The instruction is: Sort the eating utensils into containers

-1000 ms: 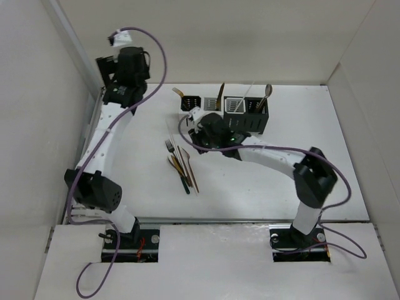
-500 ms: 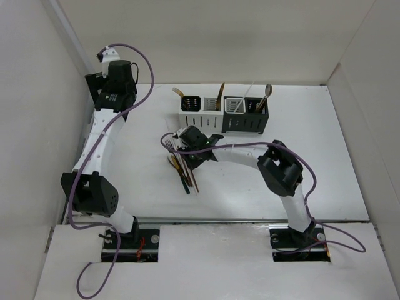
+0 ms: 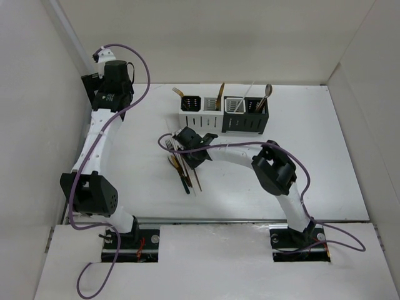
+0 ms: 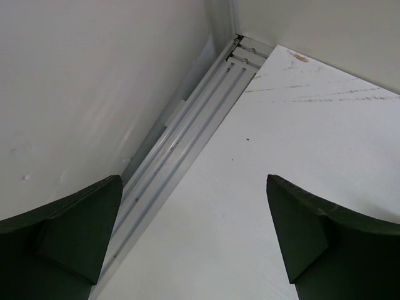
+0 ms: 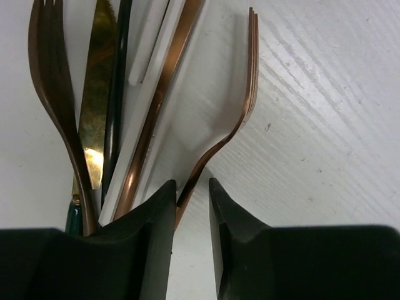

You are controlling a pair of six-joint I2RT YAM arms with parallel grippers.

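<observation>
The containers (image 3: pixel 212 119) are two white and two black boxes in a row at the table's back, with several utensils standing in them. A pile of utensils (image 3: pixel 186 176) lies in front of them. My right gripper (image 3: pixel 185 150) is down on the far end of the pile. In the right wrist view my right gripper (image 5: pixel 192 194) has its jaws drawn close around the neck of a copper fork (image 5: pixel 240 112) that lies on its edge on the table. Beside it lie another copper fork (image 5: pixel 50 94), a gold knife (image 5: pixel 100 75) and white sticks (image 5: pixel 150 50). My left gripper (image 3: pixel 107 99) (image 4: pixel 194 237) is open and empty at the far left corner.
An aluminium rail (image 4: pixel 181 144) runs along the left wall next to my left gripper. White walls enclose the table on the left, back and right. The right arm's purple cable (image 3: pixel 169 142) loops over the pile.
My right gripper has come from the containers down to the utensil pile and now sits on the copper fork. My left arm has moved slightly closer to the far left corner.
</observation>
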